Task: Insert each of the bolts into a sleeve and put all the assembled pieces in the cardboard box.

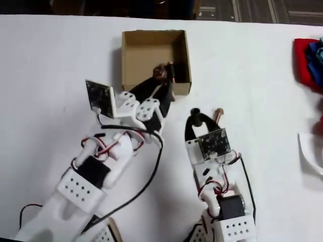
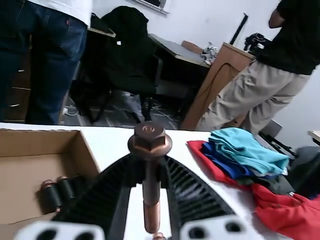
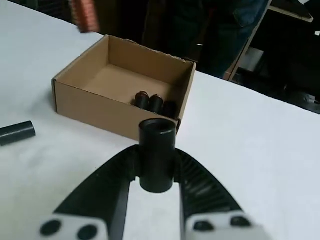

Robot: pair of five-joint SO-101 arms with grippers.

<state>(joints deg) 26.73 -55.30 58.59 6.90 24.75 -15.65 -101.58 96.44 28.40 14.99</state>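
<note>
Seemingly two pieces (image 3: 150,102) lie in the box (image 3: 120,114); left gripper (image 2: 150,169) clamps a bolt (image 2: 149,142), right gripper (image 3: 157,161) a sleeve (image 3: 157,140); insertion outstanding.

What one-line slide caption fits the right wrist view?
Right gripper holds a black sleeve upright near the cardboard box, assembled pieces inside.

assembled pieces (image 3: 150,102) in cardboard box (image 3: 100,109), cloths (image 1: 308,58) right

White plastic arms (image 1: 83,189); black servos (image 1: 94,171); ribbed black gripper fingers (image 3: 105,187); thin red and black cables (image 1: 158,161)
</note>
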